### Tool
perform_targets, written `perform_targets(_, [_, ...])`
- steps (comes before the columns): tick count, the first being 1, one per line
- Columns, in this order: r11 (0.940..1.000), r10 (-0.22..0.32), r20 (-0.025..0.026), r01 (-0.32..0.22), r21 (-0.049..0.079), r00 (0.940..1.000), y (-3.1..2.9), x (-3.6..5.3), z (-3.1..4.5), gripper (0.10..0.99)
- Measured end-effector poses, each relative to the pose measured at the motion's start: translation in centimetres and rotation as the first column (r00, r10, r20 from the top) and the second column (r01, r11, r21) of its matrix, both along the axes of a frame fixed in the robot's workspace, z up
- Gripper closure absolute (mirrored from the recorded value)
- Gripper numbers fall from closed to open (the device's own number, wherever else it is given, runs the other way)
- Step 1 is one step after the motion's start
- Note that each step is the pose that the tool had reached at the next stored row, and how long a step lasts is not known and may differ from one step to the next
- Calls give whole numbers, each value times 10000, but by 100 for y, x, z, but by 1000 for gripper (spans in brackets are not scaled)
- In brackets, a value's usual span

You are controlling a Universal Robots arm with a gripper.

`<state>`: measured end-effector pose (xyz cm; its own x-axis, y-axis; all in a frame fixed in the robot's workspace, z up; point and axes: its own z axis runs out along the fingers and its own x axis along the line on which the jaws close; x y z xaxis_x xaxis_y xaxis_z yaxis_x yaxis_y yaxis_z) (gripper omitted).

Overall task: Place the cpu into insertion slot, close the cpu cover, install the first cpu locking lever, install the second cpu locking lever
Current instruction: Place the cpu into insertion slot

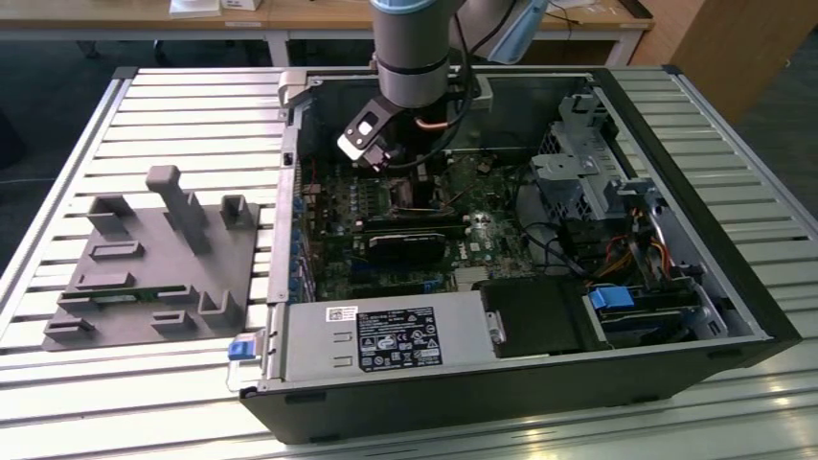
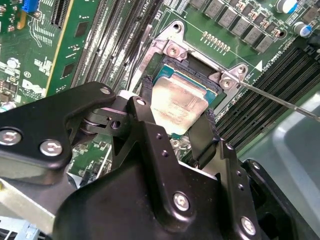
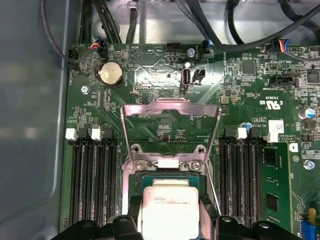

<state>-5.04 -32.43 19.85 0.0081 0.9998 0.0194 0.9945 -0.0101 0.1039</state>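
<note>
Silver-beige, the cpu (image 2: 177,102) sat at the insertion slot (image 2: 191,63); we judged it light, stiff and fragile, our fingers (image 2: 202,139) clenched on its edges.

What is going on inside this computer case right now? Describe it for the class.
A single robot arm reaches down into an open computer case. Its gripper is shut on the cpu, with a finger on each of two opposite edges, and holds it at the insertion slot on the green motherboard. Whether the chip is fully seated cannot be told. The cpu cover stands flipped open, not yet closed.
</note>
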Motion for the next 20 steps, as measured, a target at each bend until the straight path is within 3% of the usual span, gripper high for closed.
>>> perform_targets(7, [10000, -2, -2, 2, -2, 10000, 4, -2, -53, 549])
perform_targets(17, [10000, -2, 1, 2, 0, 10000, 5, -3, -60, 549])
perform_targets(19, [10000, -1, 4, 1, 5, 10000, 6, -3, -62, 537])
perform_targets(20, [10000, -1, 3, 1, 3, 10000, 6, -3, -62, 475])
